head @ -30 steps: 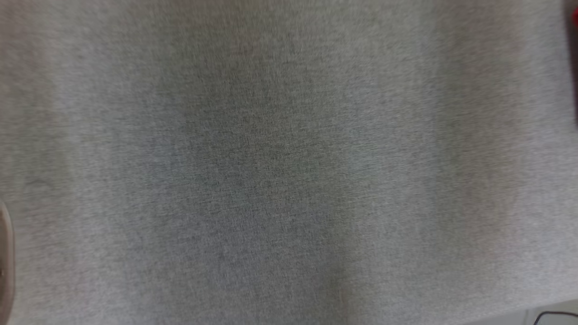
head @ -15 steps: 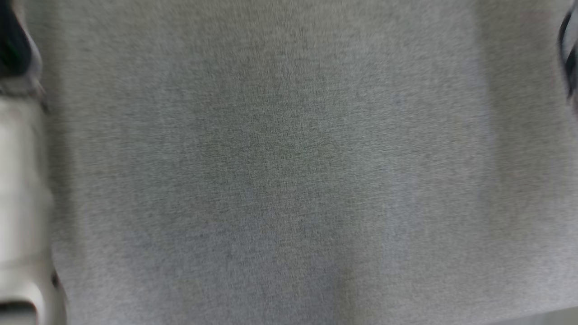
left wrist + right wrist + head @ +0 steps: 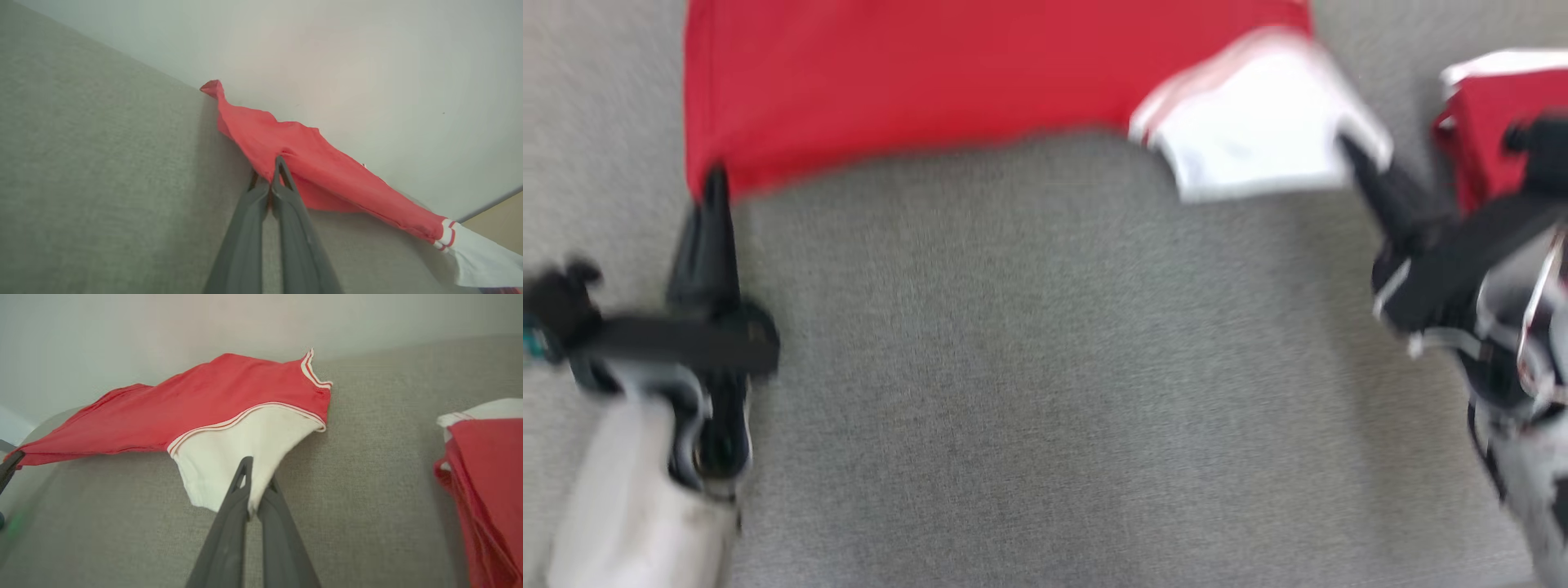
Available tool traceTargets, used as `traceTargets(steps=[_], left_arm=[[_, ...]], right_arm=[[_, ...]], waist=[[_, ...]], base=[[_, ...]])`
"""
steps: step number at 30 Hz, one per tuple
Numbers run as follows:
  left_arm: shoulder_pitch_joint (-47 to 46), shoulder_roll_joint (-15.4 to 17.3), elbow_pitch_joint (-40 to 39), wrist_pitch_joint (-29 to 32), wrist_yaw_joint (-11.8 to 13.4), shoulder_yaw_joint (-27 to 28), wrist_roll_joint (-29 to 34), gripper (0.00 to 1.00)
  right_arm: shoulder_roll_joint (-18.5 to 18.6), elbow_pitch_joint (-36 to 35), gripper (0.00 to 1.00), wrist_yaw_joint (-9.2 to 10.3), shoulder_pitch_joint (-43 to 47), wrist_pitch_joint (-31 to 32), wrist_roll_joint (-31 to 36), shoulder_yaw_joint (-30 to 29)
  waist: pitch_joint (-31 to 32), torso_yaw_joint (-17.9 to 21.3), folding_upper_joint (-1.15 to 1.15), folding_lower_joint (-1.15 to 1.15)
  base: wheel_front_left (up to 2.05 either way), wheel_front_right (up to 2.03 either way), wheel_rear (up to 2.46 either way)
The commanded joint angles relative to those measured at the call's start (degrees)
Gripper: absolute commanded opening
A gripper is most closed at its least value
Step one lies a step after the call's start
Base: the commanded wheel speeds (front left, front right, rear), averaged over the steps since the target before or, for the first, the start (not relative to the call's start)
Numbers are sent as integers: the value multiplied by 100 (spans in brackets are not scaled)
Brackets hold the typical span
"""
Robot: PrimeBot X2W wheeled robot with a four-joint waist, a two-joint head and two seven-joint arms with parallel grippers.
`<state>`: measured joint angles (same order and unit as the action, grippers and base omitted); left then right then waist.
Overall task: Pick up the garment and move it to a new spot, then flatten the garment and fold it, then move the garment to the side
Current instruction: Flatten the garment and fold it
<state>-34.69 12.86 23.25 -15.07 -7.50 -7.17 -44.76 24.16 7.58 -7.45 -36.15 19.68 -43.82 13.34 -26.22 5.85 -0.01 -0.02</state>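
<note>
The garment (image 3: 947, 73) is red with a white, red-striped section (image 3: 1250, 131), stretched across the top of the head view over a grey fabric surface. My left gripper (image 3: 712, 184) is shut on its red lower-left corner (image 3: 282, 161). My right gripper (image 3: 1352, 151) is shut on the white part (image 3: 245, 457). In the right wrist view the garment (image 3: 204, 404) hangs between both grippers, lifted off the surface. In the left wrist view, the garment (image 3: 327, 175) runs away to the right as a narrow red band.
A second pile of red and white cloth (image 3: 1490, 114) lies at the right edge, close to my right arm, and shows again in the right wrist view (image 3: 486, 473). The grey fabric surface (image 3: 1045, 367) stretches below the garment. A pale wall (image 3: 367, 61) stands behind.
The head camera has swung: earlier it faced bare grey fabric, with a pale forearm entering at left; now the garment and both grippers are in view.
</note>
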Motion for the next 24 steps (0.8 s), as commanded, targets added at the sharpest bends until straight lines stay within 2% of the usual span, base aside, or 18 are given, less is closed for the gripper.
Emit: traceTargets(steps=[1,7,13,24], left_arm=[[281,-36,13,-8,10,73,-45,0],[1194,-167,-67,-9,9,32,8,0],[1733,-205,-122,-9,27,-86,134,0],[2998,-118,-291,367,452,-301,230,0]], right_arm=[[-90,-111,0,-2,305,197,66,-100],[-491,-813,0,-2,1605,1219,388,-695],[-872,-1213,0,-2,2342,1748,782,-1103],[-1432,-1455,0,-2,3601,2768,1038,-1393]], waist=[[778,141,1,2],[1294,107,1,2],[1567,73,1,2],[2070,-58,1,2]], base=[[0,0,0],[0,0,0],[0,0,0],[0,0,0]])
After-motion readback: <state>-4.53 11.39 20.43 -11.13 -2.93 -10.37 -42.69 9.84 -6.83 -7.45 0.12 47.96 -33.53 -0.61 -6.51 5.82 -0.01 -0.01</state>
